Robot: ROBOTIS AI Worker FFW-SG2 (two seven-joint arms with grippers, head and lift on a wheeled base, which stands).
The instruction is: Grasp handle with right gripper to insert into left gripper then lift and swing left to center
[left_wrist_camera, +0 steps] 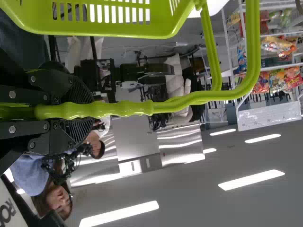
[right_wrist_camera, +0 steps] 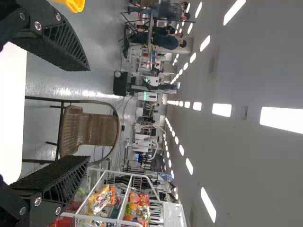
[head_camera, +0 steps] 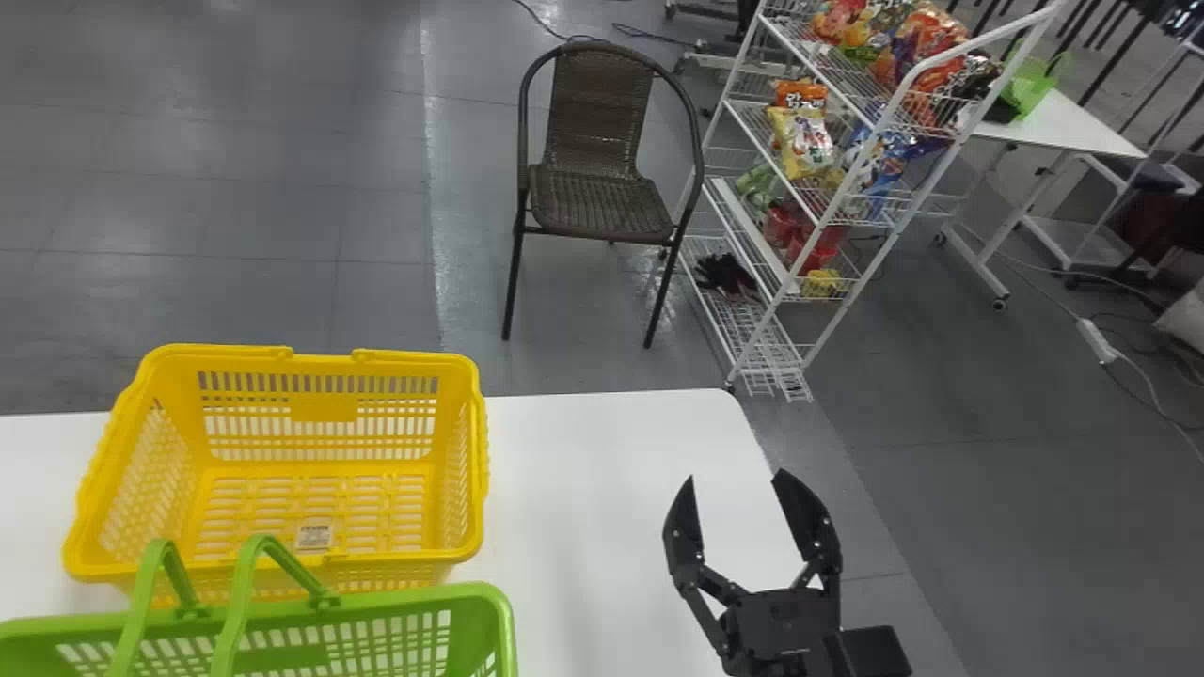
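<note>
My right gripper [head_camera: 736,475] is over the right part of the white table, well to the right of the green basket [head_camera: 404,606]. Its two fingers stand wide apart; the right wrist view has the same gripper [right_wrist_camera: 89,113] open with nothing held. Two raised loops of the green handle [head_camera: 241,602] rise above the basket at the lower left of the head view. In the left wrist view, my left gripper [left_wrist_camera: 87,110] is shut on the handle's ribbed grip [left_wrist_camera: 130,108], with the green basket [left_wrist_camera: 104,29] beside it. The handle partly hides the gripper's fingers.
A yellow basket [head_camera: 324,407] stands just beyond the green one on the white table [head_camera: 611,489]. Past the table's far edge are a brown chair [head_camera: 602,202] and a white wire rack [head_camera: 894,103] with snack bags. The right gripper is near the table's right edge.
</note>
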